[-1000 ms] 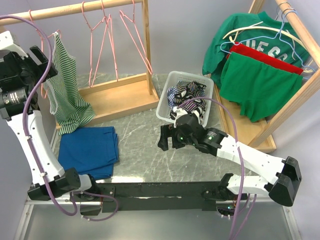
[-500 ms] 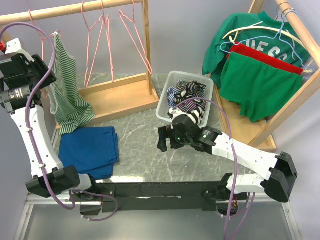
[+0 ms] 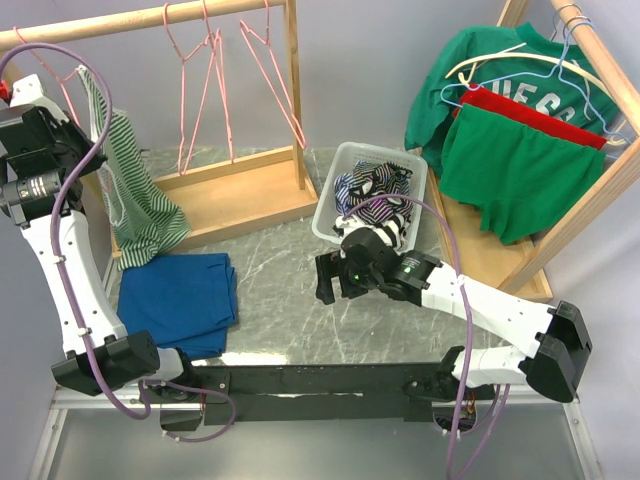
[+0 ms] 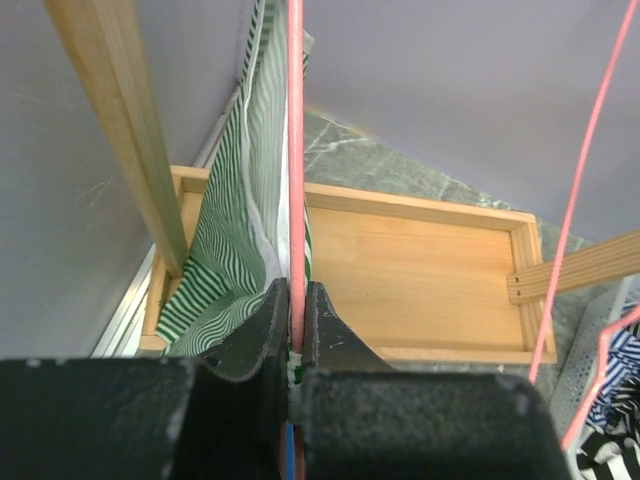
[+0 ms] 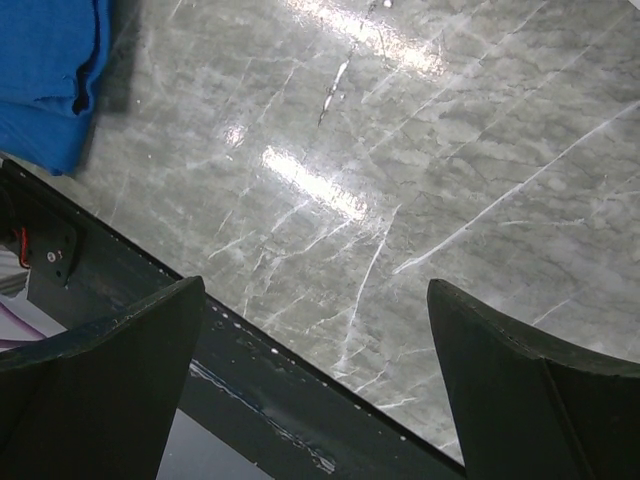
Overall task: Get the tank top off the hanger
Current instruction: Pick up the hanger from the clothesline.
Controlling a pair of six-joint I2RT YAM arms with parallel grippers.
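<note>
The green-and-white striped tank top (image 3: 135, 195) hangs on a pink wire hanger (image 3: 58, 70) at the left end of the wooden rail (image 3: 150, 17). My left gripper (image 3: 72, 135) is raised beside it. In the left wrist view the gripper (image 4: 295, 297) is shut on the hanger's wire (image 4: 296, 150), and a bit of striped fabric is pinched below the wire. The tank top (image 4: 235, 230) drapes to the left of the jaws. Low over the marble table, my right gripper (image 3: 325, 280) (image 5: 315, 290) stands wide open with nothing between its fingers.
Empty pink hangers (image 3: 210, 80) hang further along the rail above the rack's wooden base (image 3: 240, 200). A folded blue cloth (image 3: 180, 300) lies at the front left. A white basket (image 3: 338, 178) of striped clothes sits mid-table. A second rack holds a green sweater (image 3: 480, 70) and green shorts (image 3: 520, 175).
My left gripper has closed from open onto the hanger wire. The hanger and the top of the tank top have shifted left along the rail. The right arm has barely moved.
</note>
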